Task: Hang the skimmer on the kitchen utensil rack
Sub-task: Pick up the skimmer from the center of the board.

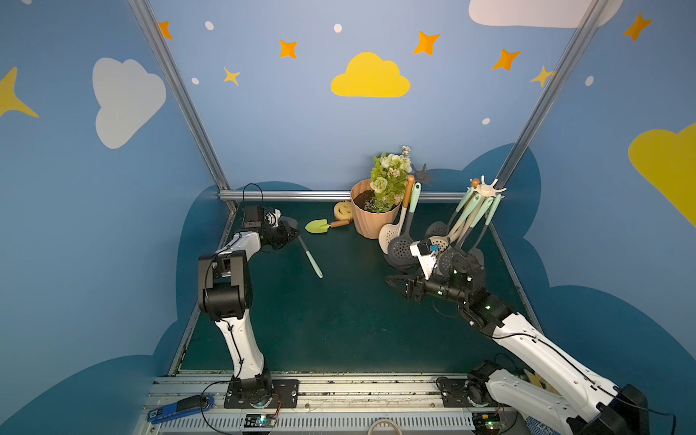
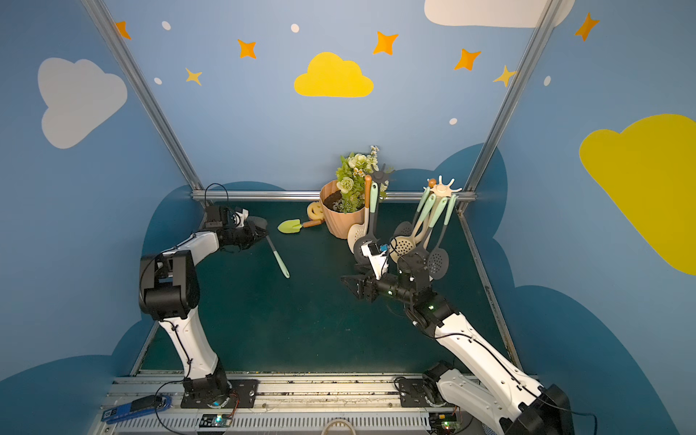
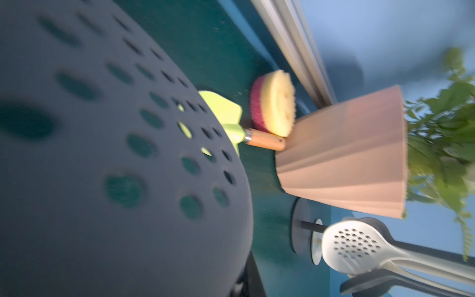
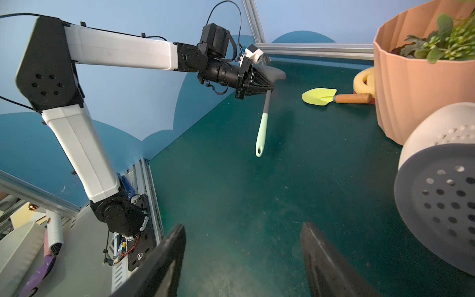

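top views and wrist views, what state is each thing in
grey perforated skimmer with mint handle, gripped at its neck, handle hanging down
left gripper, shut on the skimmer
right gripper, open, empty
cream star-topped utensil rack, upright, utensils hanging
green garden trowel, lying flat
pink ribbed flowerpot, upright

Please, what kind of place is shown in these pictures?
Probably a robot test booth, not a real kitchen: blue walls painted with clouds and stars, aluminium frame rails, and a utensil rack near a flower pot.
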{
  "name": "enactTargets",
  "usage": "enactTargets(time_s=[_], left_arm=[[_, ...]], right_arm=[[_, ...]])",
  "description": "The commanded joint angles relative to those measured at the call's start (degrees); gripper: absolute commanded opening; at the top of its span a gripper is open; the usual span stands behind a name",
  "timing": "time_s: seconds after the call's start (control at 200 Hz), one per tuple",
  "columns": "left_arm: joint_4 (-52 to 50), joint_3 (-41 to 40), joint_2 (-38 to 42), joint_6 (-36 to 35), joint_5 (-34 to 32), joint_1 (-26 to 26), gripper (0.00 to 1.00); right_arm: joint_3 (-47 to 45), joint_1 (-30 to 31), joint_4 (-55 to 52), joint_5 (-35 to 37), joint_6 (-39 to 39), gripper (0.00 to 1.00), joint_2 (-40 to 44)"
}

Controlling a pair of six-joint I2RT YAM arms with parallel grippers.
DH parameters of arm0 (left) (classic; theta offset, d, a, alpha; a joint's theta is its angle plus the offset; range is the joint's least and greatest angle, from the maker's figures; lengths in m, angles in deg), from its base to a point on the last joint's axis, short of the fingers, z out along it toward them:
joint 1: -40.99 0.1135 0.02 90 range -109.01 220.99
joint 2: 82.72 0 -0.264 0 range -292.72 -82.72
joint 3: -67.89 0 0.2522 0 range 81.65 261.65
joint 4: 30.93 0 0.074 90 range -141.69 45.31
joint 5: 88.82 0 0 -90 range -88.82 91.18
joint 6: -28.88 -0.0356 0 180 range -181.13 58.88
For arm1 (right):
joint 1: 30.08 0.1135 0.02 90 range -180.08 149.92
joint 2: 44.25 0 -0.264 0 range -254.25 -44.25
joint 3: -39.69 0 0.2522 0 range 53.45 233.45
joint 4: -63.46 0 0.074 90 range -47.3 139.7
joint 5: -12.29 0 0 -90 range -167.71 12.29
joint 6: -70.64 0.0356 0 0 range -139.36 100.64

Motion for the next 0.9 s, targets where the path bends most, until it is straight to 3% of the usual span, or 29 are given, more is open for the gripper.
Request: enactTargets(time_s=[0.0,0.265,0.566,0.671,0.896], left_arm=[[2.5,-3.0,4.8,1.3,1.7,-1.2,0.05],[2.6,-11.3,17.1,2.1,4.5,-4.0,0.03],[-7.9,-14.1,29.4,1.8,11.4,-9.2,0.04],[-7.7,-16.5,33.8,5.8,11.5,-11.2,0.04],[-5.4,-21.1,42.6,17.4,10.7,-15.0,0.06]], right_arm=[[-1.7,1.2,3.1,-0.4,-1.8,0.70,0.4],[-4.1,6.0,8.9,1.0,-5.1,0.70,-2.1],[-8.7,14.1,20.0,7.3,-19.0,0.70,-4.6],[-10.7,15.7,24.9,7.1,-24.8,0.70,-5.3],[-11.7,19.5,28.8,13.7,-37.3,0.70,-7.6]])
